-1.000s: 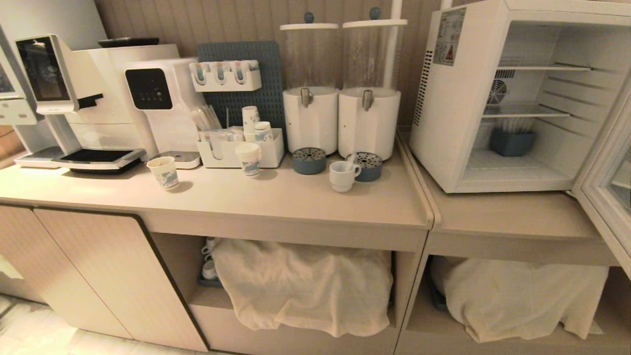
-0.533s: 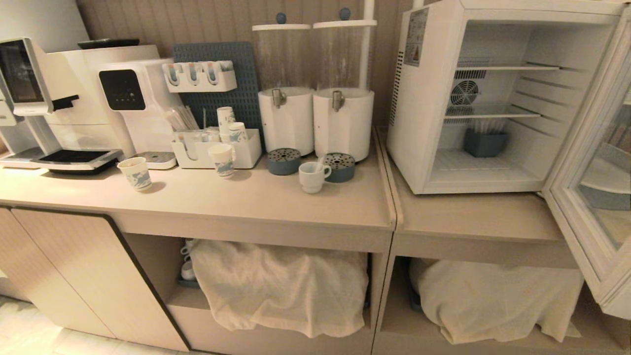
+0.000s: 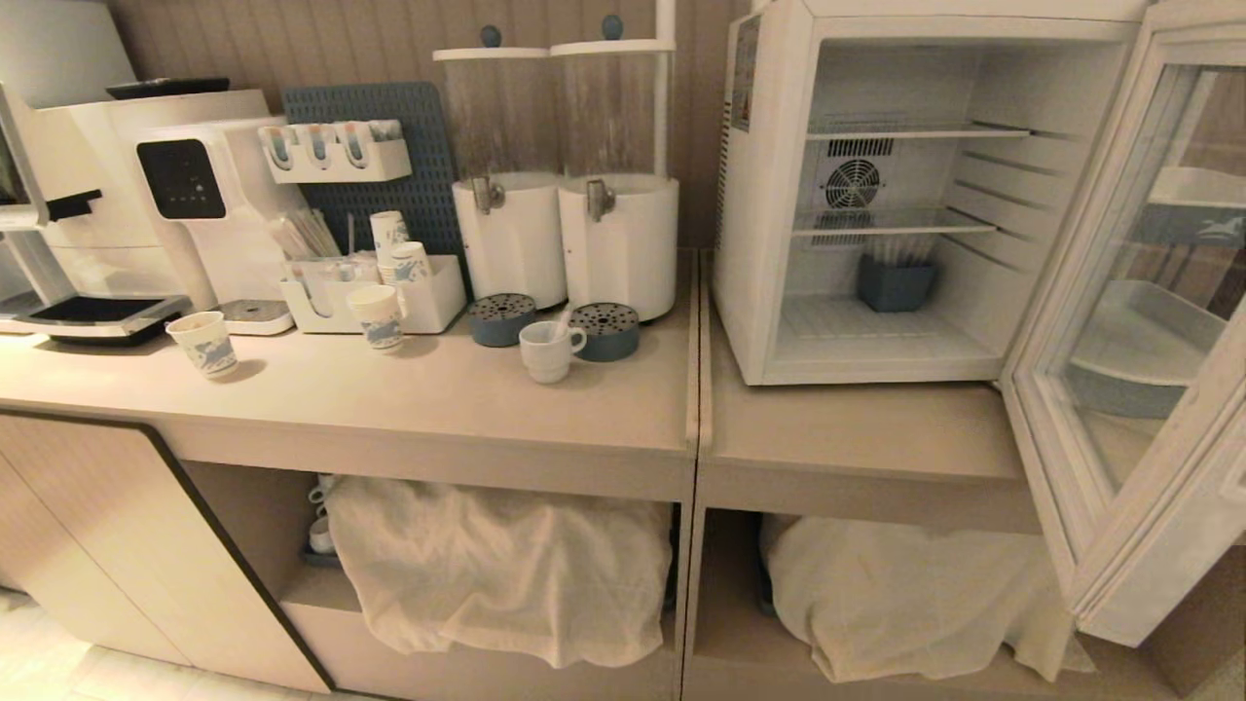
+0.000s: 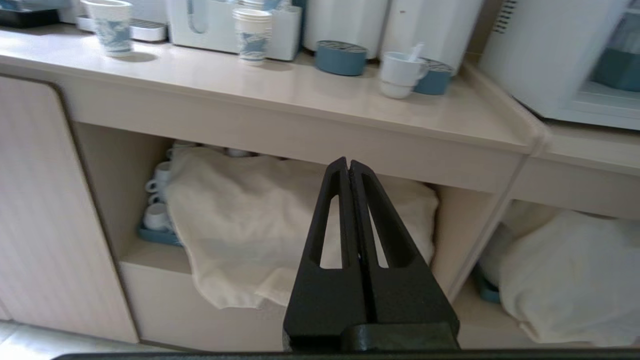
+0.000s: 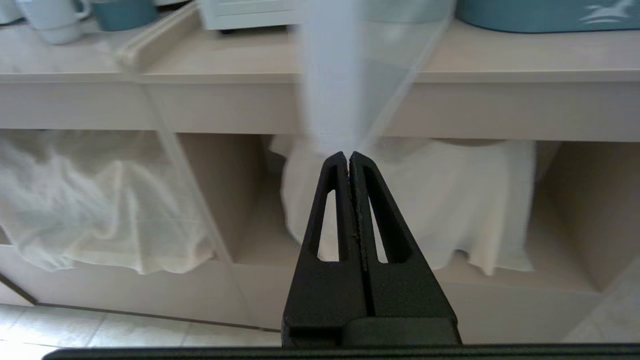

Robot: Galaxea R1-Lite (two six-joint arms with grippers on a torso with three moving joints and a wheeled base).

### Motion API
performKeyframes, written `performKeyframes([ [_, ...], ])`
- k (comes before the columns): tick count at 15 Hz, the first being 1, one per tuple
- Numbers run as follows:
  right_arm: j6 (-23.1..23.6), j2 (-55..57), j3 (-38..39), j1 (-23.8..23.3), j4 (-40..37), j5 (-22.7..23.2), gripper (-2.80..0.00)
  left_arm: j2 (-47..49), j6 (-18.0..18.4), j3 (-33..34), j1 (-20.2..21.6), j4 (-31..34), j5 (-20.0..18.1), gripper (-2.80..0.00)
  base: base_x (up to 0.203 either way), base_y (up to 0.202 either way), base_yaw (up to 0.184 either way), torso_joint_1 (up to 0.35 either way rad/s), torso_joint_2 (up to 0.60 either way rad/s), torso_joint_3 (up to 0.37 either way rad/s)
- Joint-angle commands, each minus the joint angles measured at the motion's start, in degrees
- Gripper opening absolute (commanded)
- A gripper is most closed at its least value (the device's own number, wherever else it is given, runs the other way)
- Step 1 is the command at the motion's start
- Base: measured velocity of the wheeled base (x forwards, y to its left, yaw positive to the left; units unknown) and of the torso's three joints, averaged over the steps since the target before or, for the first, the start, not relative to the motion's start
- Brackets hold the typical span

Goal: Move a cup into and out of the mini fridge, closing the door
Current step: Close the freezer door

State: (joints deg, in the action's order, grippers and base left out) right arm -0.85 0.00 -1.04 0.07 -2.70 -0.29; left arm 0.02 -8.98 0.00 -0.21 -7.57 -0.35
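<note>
- Nearby, the mini fridge (image 3: 769, 243) stands open on the right-hand section of the pale surface (image 3: 389, 399), its wire shelves bare and a small blue-grey container (image 3: 896, 284) sitting at the back of its lowest compartment.
- Swung wide to the fridge's right, the door (image 3: 1119, 409) hangs out past the front edge of the surface, its glass pane reflecting the room.
- To the fridge's left, the cup (image 3: 547, 350) sits upright on the surface, handle turned toward the fridge, a pale stick or spoon poking out of it; it rests just in front of a round blue drip tray (image 3: 604, 331).
- Behind the cup, still left of the fridge, two white drink dispensers (image 3: 565, 234) stand side by side against the wall.
- Farther left of the fridge, printed paper cups (image 3: 379, 316) stand near a white organiser box (image 3: 428, 304), with a white coffee machine (image 3: 195, 195) beyond them.
- Below the surface, left of and beneath the fridge, cream cloths (image 3: 506, 565) drape over the open shelves, and a few more white mugs (image 4: 157, 200) peek out beside the left one.
- Low in front of the cabinet, left of the fridge, the left claw (image 4: 348, 165) hangs with its black fingers pressed together, holding nothing.
- Just below the fridge's surface, the right claw (image 5: 348, 157) likewise hangs with fingers pressed together and empty, the blurred edge of the door directly ahead of its tips.
</note>
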Motion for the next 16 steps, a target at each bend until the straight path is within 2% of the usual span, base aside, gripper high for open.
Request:
performKeyframes([
  [1, -0.03, 0.09, -0.02, 0.01, -0.02, 0.03, -2.8, -0.29, -0.1, 2.29, -0.05, -0.08, 0.0, -2.8, 0.0, -0.192, -0.001, 0.002, 0.01, 0.0],
  [9, -0.03, 0.09, -0.02, 0.01, -0.02, -0.06, -2.8, -0.29, -0.24, 2.29, 0.03, -0.16, 0.0, -2.8, 0.0, -0.186, 0.0, 0.002, 0.0, 0.001],
  [16, -1.1, 0.09, -0.02, 0.01, 0.2, -0.06, -2.8, -0.29, -0.24, 2.29, 0.03, -0.16, 0.0, -2.8, 0.0, -0.012, -0.001, 0.0, 0.0, 0.001],
])
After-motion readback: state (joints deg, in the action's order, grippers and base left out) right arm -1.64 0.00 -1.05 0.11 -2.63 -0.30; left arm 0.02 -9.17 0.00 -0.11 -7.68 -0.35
